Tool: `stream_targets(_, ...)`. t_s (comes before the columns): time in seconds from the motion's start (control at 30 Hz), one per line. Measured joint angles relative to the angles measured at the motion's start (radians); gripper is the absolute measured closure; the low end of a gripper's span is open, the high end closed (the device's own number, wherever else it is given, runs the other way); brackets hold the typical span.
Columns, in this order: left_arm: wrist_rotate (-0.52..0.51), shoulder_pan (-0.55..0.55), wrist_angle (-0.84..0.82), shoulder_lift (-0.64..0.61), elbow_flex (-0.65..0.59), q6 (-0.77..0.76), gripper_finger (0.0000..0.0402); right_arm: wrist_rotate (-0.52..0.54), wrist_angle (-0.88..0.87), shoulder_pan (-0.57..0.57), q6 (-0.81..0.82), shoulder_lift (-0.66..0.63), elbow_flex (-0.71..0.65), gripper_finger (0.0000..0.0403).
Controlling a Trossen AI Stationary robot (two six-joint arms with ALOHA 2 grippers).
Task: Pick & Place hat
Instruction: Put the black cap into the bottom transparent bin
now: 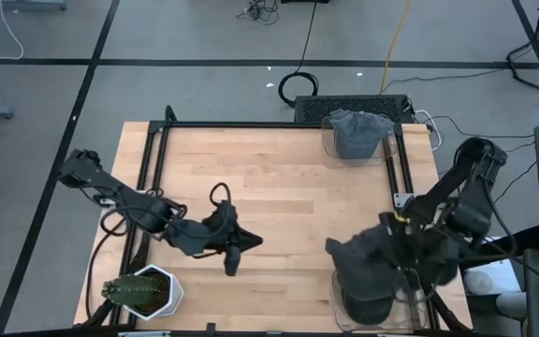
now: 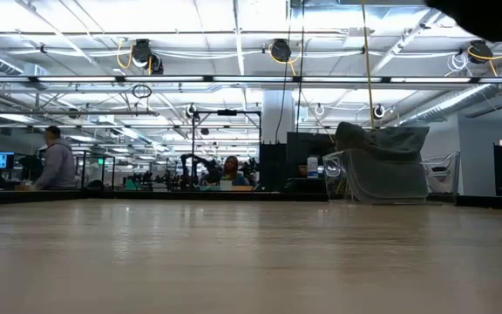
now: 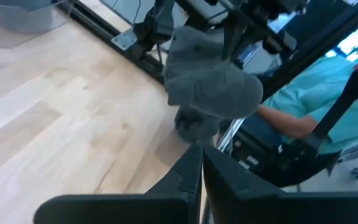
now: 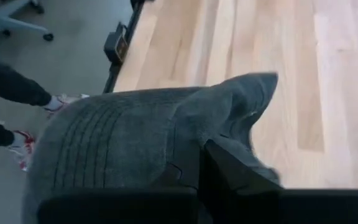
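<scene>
Wooden surface (image 1: pixel 279 187) carries everything. Potted plant (image 1: pixel 138 292) in white pot at near-left corner. Left hand (image 1: pixel 235 253) just right of it, high over middle of surface, fingers pressed together, holding nothing. Second grey hat (image 1: pixel 356 133) sits in clear bin (image 1: pixel 329 150) at far-right corner. Right hand (image 4: pixel 197 177) at near-right corner, clamped on dark grey hat (image 1: pixel 382 257), which hangs over clear bin (image 1: pixel 344 301) there.

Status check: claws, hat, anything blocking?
Right claw shut on dark grey fabric hat, above clear bin at near right corner. Left claw shut, empty, mid-table. Second grey hat in far bin. Nothing blocking.
</scene>
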Motion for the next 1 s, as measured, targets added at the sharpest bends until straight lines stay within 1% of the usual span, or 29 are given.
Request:
stream_targets(0.07,0.001,0.006,0.032,0.014,0.000,0.007,0.0380,0.019,-0.043,0.044,0.051,0.024,0.029,0.0402)
stream_targets(0.17,0.003,0.018,0.075,0.026,0.000,0.014,0.0380,0.020,-0.073,0.103,0.137,0.054,0.063,0.0402)
stream_targets(0.4,0.021,0.039,0.096,0.027,0.000,0.055,0.0380,0.016,-0.080,0.268,0.346,0.131,0.069,0.0403)
stream_targets(0.5,0.023,0.041,0.095,0.027,0.000,0.067,0.0380,0.017,-0.092,0.315,0.414,0.171,0.069,0.0403)
stream_targets(0.63,0.024,0.046,0.095,0.027,0.000,0.082,0.0380,0.025,-0.089,0.326,0.444,0.215,0.069,0.0403)
stream_targets(0.8,0.024,0.053,0.093,0.027,0.000,0.093,0.0380,0.099,-0.092,0.325,0.457,0.248,0.063,0.0403)
stream_targets(0.9,0.024,0.053,0.092,0.027,0.000,0.093,0.0380,0.093,-0.075,0.319,0.508,0.255,0.021,0.0402)
stream_targets(1.0,0.031,0.052,0.092,0.027,0.000,0.093,0.0380,0.081,-0.001,0.319,0.544,0.256,-0.036,0.0397)
